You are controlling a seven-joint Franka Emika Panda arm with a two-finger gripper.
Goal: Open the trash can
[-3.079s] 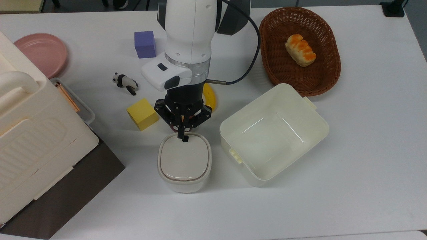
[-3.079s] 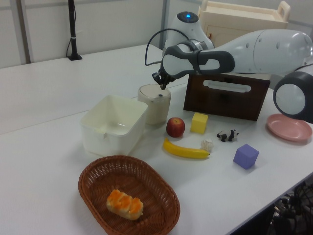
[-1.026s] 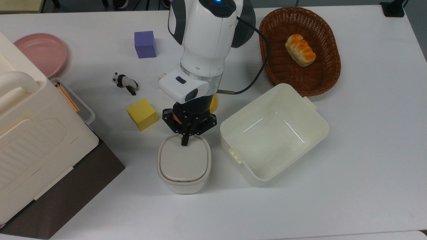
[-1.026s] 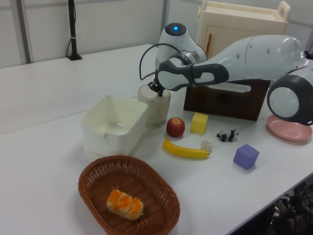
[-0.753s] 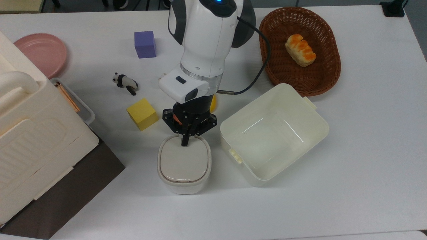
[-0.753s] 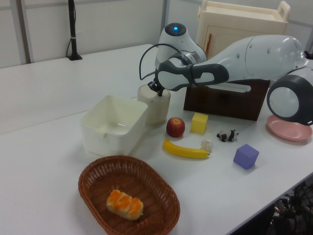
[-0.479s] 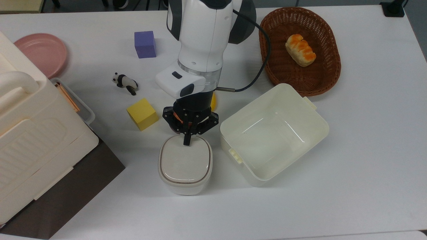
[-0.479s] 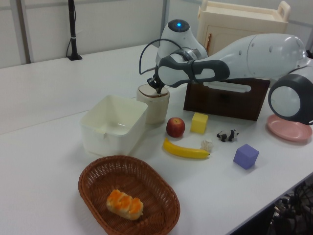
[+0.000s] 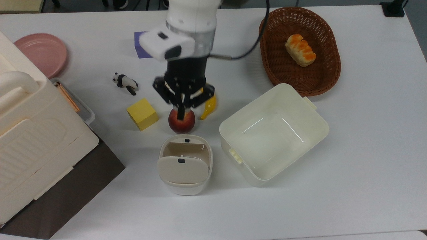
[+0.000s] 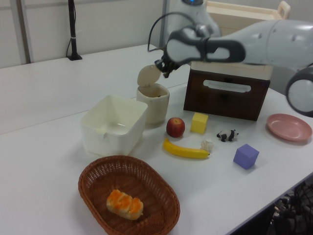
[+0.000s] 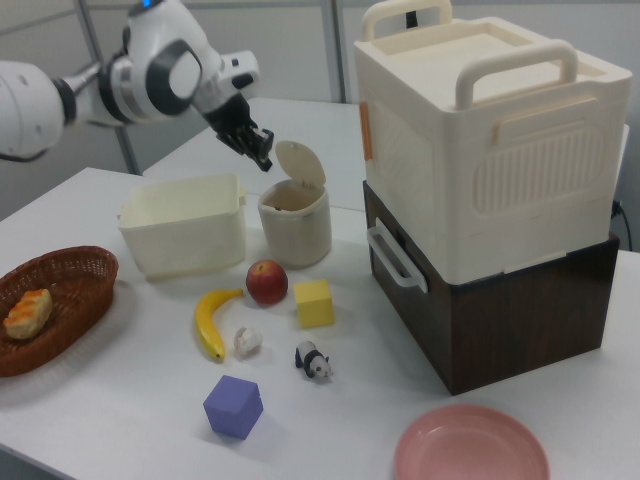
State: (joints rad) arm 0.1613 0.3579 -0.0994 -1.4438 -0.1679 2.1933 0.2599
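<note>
The small cream-white trash can (image 9: 182, 188) stands mid-table with its beige lid (image 9: 181, 170) swung up and its inside showing. In the left view the trash can (image 10: 153, 107) has the lid (image 10: 146, 76) tilted upright over its far rim; the right view shows the trash can (image 11: 295, 228) and raised lid (image 11: 301, 165) likewise. My gripper (image 9: 180, 115) hangs shut and empty, lifted clear above the can. In the top view it lies over the apple; the left view has the gripper (image 10: 165, 72) just right of the lid. Beside the lid's left edge in the right view is the gripper (image 11: 262, 156).
A red apple (image 9: 182, 124), banana (image 9: 208, 106) and yellow cube (image 9: 142, 114) lie just in front of the can. A large lidless cream tub (image 9: 315, 124) sits to the top view's right, a wicker basket (image 9: 332, 68) with bread (image 9: 300, 50) beyond. The big cream box (image 9: 33, 133) stands left.
My gripper has risen off the can's button and drawn back toward the apple. The lid, closed half a second ago, has sprung open.
</note>
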